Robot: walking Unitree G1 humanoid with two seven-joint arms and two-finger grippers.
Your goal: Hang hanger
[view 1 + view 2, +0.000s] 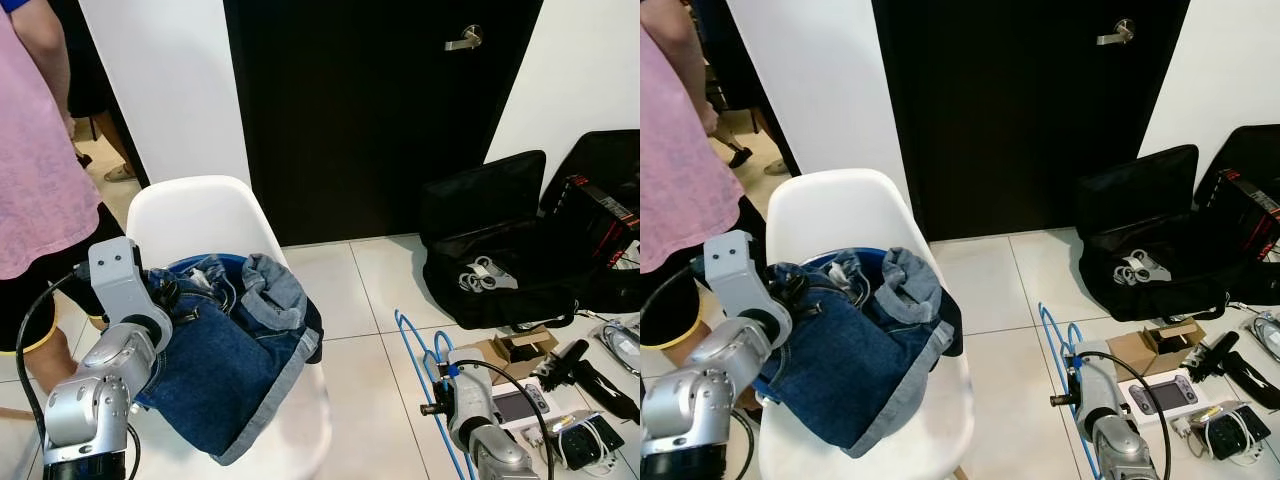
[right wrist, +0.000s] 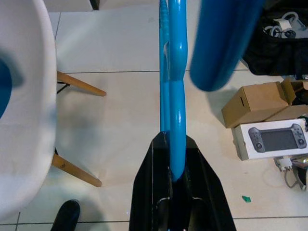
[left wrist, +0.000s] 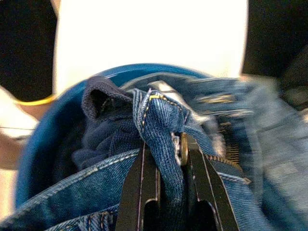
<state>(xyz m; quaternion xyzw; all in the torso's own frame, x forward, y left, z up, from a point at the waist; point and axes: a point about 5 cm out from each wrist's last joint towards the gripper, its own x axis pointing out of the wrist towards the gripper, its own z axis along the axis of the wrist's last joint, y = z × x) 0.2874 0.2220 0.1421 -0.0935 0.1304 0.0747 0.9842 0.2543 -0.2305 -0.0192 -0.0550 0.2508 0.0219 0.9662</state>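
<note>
Right hand (image 2: 175, 180) clamped on rigid, light, slick blue hanger (image 1: 415, 345) above floor: best gripped at frame. Left hand (image 3: 166, 159) pinching soft, heavy jeans (image 1: 225, 350) waistband on chair (image 1: 195, 215).

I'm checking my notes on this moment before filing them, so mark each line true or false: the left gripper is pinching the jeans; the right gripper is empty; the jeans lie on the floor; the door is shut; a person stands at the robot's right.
1. The left gripper is pinching the jeans. True.
2. The right gripper is empty. False: it is shut on a blue hanger.
3. The jeans lie on the floor. False: they lie on the white chair.
4. The dark door is shut. True.
5. A person stands at the robot's right. False: the person stands at its left.
</note>
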